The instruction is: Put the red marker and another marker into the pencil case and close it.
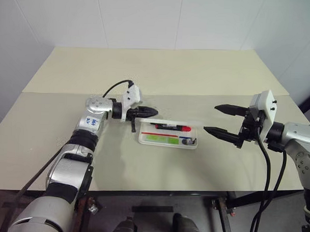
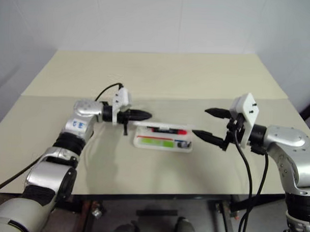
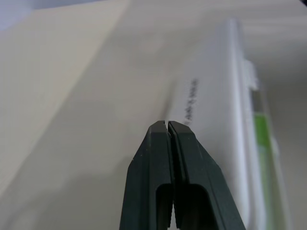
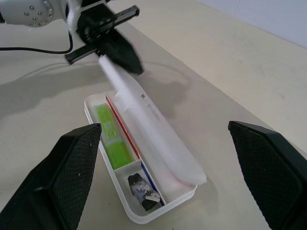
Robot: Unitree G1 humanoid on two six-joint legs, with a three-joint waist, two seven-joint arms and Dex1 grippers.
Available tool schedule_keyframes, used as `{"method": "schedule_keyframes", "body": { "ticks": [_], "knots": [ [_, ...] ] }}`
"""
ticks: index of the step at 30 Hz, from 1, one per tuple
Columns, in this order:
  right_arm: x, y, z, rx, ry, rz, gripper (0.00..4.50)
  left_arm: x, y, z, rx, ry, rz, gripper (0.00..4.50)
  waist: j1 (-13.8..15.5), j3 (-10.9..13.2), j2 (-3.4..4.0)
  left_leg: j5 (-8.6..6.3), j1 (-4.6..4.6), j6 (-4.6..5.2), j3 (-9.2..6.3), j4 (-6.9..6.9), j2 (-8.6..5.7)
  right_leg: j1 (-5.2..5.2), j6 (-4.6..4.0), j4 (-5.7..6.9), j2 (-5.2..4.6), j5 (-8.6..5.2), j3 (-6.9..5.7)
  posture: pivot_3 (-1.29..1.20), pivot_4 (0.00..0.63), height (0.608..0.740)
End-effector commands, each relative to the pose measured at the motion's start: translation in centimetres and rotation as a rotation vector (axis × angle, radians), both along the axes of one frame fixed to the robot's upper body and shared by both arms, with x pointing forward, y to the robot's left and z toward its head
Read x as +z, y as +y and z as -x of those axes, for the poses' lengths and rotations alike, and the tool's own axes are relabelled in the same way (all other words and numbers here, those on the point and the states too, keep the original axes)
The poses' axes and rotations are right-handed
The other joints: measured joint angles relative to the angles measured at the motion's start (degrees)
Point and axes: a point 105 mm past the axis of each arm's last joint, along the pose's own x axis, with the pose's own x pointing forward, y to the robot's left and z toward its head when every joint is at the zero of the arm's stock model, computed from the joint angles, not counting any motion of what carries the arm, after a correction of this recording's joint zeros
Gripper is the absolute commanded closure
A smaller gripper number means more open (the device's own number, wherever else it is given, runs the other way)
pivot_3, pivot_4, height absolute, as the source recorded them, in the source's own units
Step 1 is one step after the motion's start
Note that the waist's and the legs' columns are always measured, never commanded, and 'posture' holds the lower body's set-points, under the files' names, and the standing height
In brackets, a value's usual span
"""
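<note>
The white pencil case [image 1: 167,145] lies open at the table's middle. Inside it are the red marker [image 1: 172,127] along the back and the light-green marker [image 1: 162,139] in front. Its lid [image 4: 153,127] stands tilted up over the back half and hides the red marker in the right wrist view. My left gripper [image 1: 154,112] is shut and empty, its tip at the lid's outer face [image 3: 206,96] near the printed logo, at the case's left end. My right gripper [image 1: 211,118] hangs open and empty above the table, just right of the case.
A small dark object [image 4: 141,191] sits in the case's right-end compartment. The beige table [image 1: 146,75] has a seam across its middle, and white walls stand behind it. A black cable [image 1: 112,86] loops off my left wrist.
</note>
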Motion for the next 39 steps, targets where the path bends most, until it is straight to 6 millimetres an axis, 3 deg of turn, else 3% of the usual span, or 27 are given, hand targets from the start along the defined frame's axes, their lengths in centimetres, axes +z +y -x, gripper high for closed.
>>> {"method": "schedule_keyframes", "body": {
  "ticks": [1, 10, 18, 20, 23, 27, 30, 34, 39],
  "knots": [
    [1.1, 0.3, 0.5, 0.009, -0.052, -0.009, 0.0, -1.3, -0.1, 1.2, -0.068, -0.04, -0.122, 4.43, 0.0, 0.0, 0.0, 0.0, 0.0, 0.01, 0.0, 0.01, 0.0, 0.0, 0.0, 0.0, 0.0, 0.0, 0.0, 0.0, 0.15, 0.74],
    [0.6, 0.6, 0.8, 0.014, -0.035, -0.028, 0.0, -5.1, 0.0, 1.1, 0.053, 0.072, -0.243, 4.43, 0.1, 0.0, 0.0, -0.12, 0.01, 0.22, -0.04, 0.03, 0.0, 0.04, 0.0, 0.02, 0.0, 0.0, 0.0, 0.0, 0.15, 0.74],
    [0.1, 0.9, 0.8, 0.005, -0.028, -0.054, 0.0, -6.2, -0.5, 2.2, 0.043, 0.154, -0.279, 4.43, 0.0, 0.0, 0.0, -0.12, 0.24, 0.23, -0.03, 0.04, 0.01, 0.23, 0.0, 0.09, 0.01, 0.0, 0.02, 0.0, 0.15, 0.74],
    [0.0, 1.0, 0.8, 0.004, -0.027, -0.059, 0.0, -5.1, -0.9, 2.3, 0.033, 0.146, -0.221, 4.43, 0.0, 0.0, 0.0, -0.12, 0.28, 0.23, -0.04, 0.04, 0.01, 0.25, -0.01, 0.11, 0.01, 0.0, 0.02, 0.0, 0.15, 0.74],
    [-0.1, 0.9, 0.7, 0.0, -0.025, -0.058, 0.0, -1.9, -1.3, 2.3, 0.0, 0.091, -0.075, 4.43, 0.0, 0.0, 0.0, -0.12, 0.26, 0.23, -0.05, 0.04, 0.01, 0.25, -0.01, 0.11, 0.01, 0.0, 0.02, 0.0, 0.15, 0.74],
    [-0.2, 0.4, 0.5, -0.007, -0.023, -0.039, 0.0, 1.7, 0.1, 2.1, 0.001, 0.032, 0.059, 4.43, -0.1, 0.0, -0.01, -0.12, 0.19, 0.22, -0.04, 0.01, 0.02, 0.15, -0.01, 0.08, 0.01, 0.0, 0.02, 0.0, 0.15, 0.74],
    [-0.5, -0.2, 0.4, -0.007, -0.006, -0.015, 0.0, 2.8, 1.4, 2.3, -0.001, 0.016, 0.106, 4.43, -0.1, 0.0, 0.0, -0.12, 0.18, 0.22, -0.04, -0.03, 0.02, 0.14, -0.01, 0.04, 0.01, 0.0, 0.01, 0.0, 0.15, 0.74],
    [-0.5, -1.7, 0.0, -0.04, 0.004, 0.011, 0.0, 3.2, 4.5, 3.3, 0.023, 0.04, 0.126, 3.55, -0.1, 0.0, 0.0, -0.12, 0.17, 0.23, -0.03, -0.02, 0.01, 0.15, -0.01, 0.0, 0.01, 0.0, 0.01, 0.0, 0.15, 0.74],
    [-0.3, -2.5, 0.1, -0.034, -0.005, 0.039, 0.0, 3.1, 7.1, 4.9, 0.054, 0.053, 0.121, 1.93, -0.1, 0.0, 0.0, -0.13, 0.17, 0.23, -0.02, -0.07, 0.06, 0.11, -0.03, 0.0, 0.02, -0.01, 0.01, 0.0, 0.15, 0.74]
  ]
}}
